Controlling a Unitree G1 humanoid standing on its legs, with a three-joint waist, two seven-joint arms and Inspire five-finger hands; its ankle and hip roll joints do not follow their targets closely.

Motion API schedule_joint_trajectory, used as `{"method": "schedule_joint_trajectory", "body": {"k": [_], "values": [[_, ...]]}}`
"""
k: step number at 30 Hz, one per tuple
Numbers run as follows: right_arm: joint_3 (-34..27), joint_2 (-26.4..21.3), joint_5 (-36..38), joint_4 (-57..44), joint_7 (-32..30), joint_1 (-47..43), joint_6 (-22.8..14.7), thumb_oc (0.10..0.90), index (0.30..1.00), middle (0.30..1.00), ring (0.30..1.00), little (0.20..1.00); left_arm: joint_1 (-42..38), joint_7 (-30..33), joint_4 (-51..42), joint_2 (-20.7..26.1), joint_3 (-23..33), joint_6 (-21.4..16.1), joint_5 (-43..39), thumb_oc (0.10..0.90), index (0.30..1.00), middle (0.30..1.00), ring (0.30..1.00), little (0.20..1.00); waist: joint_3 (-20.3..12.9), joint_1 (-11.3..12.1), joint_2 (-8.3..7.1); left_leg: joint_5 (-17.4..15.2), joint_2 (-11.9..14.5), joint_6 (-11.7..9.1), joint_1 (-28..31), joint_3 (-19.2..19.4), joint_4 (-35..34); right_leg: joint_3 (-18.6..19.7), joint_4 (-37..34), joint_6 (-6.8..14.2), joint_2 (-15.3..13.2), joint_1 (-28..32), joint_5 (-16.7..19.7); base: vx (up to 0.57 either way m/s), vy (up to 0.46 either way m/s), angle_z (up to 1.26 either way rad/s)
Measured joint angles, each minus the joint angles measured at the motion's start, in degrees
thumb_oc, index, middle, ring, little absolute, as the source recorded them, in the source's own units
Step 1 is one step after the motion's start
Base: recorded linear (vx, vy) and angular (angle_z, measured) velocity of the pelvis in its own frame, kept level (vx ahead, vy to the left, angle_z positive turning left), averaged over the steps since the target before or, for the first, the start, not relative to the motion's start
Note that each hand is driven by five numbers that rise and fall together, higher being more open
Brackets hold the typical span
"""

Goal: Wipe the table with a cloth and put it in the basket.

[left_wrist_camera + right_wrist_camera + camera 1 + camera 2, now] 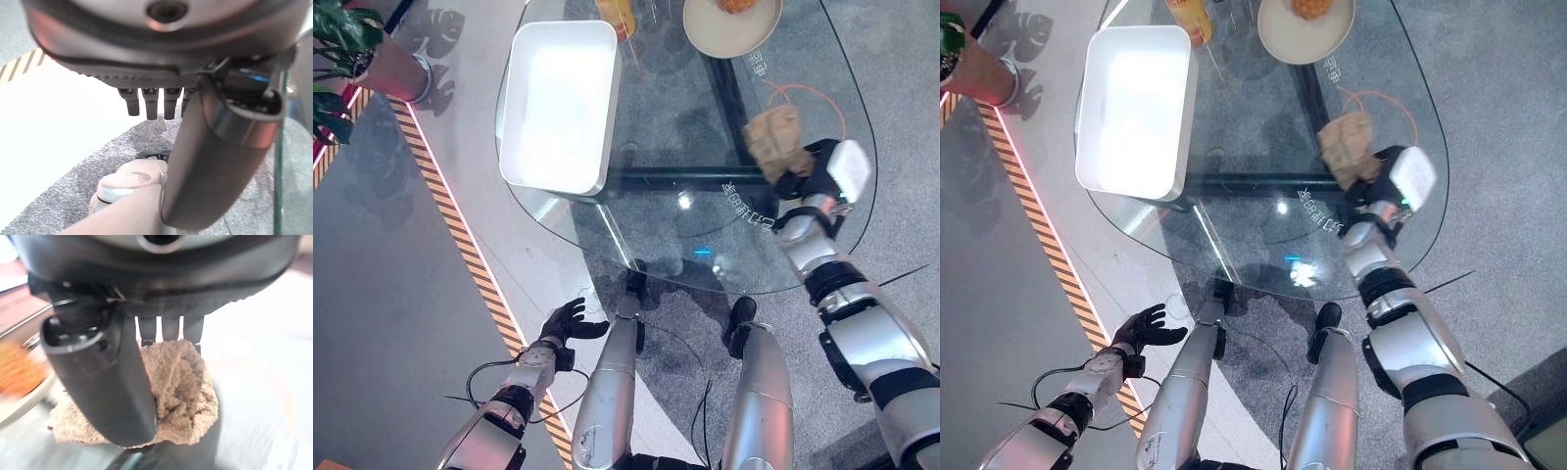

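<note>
A crumpled tan cloth (773,137) is over the right part of the glass table (656,220). My right hand (811,171) holds the cloth by its near edge. In the right wrist view the thumb and fingers (168,330) curl round the cloth (188,391), pinching it. The white rectangular basket (512,127) stands on the table's left side, well apart from the cloth. My left hand (566,323) hangs at table-top height beside the table's near left edge, over the floor, fingers relaxed and holding nothing.
A cream plate (720,37) with orange food sits at the table's far edge, beside an orange container (617,15). A potted plant (382,64) stands on the floor at far left. Striped tape (470,255) runs along the floor.
</note>
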Motion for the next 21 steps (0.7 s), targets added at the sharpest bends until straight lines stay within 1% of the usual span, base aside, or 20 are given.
{"method": "schedule_joint_trajectory", "body": {"k": [2,4,8,12,18,21], "values": [[-0.9,-1.7,0.4,1.5,-1.0,-0.1,0.2,0.100,0.300,0.300,0.300,0.200,0.1,0.0,0.0,0.0,0.0,0.1,0.0,0.800,0.900,0.900,0.900,0.900,0.0,-0.1,-0.04,-0.3,0.0,0.3,-0.1,0.0,0.4,0.0,-0.2,0.1,0.0,0.2,0.0,0.03,-0.010,0.00],[-2.3,-3.5,0.6,2.3,-1.7,0.0,0.7,0.100,0.300,0.300,0.300,0.200,0.0,0.0,0.0,0.1,0.1,0.0,0.0,0.800,0.900,0.900,0.900,0.900,0.0,-0.5,-0.05,-0.2,-0.1,0.2,-0.4,0.1,1.1,-0.1,-0.3,0.3,0.0,0.3,0.3,-0.04,-0.006,0.00],[-2.9,-5.0,0.8,3.1,-2.2,-0.1,0.7,0.100,0.300,0.300,0.300,0.200,-0.2,-1.0,0.0,0.4,0.2,0.1,0.0,0.800,0.900,0.900,0.900,0.900,0.0,-1.7,-0.06,-0.2,0.0,0.2,-0.5,0.1,1.2,-0.1,-0.4,0.3,0.0,0.3,0.5,0.00,0.000,0.00],[-2.9,-5.1,2.4,3.1,-2.2,0.0,0.7,0.100,0.300,0.300,0.300,0.200,-0.3,-1.2,-0.1,0.4,0.2,0.1,0.0,0.800,0.900,0.900,0.900,0.900,0.0,-2.1,-0.06,-0.3,0.1,0.3,-0.5,0.0,1.2,-0.1,-0.5,0.2,0.3,0.2,0.7,0.00,0.000,0.00],[-2.5,-4.7,2.4,2.1,-2.1,0.0,-0.5,0.100,0.300,0.300,0.300,0.200,-0.4,-1.3,0.0,0.4,0.2,0.5,0.0,0.800,0.900,0.900,0.900,0.900,0.0,-1.6,-0.06,-0.3,0.1,0.4,-0.6,0.0,0.8,-0.1,-1.0,0.1,0.3,0.1,0.9,0.00,0.000,0.00],[-1.0,-4.2,2.3,-0.4,-2.0,0.0,-0.8,0.100,0.300,0.300,0.300,0.200,-0.5,-1.4,0.3,0.5,0.2,0.5,0.0,0.800,0.900,0.900,0.900,0.900,0.0,-1.6,-0.06,-0.2,0.1,0.3,-0.7,0.1,0.7,0.0,-1.5,0.4,0.4,0.1,1.2,0.00,0.000,0.00]]}}
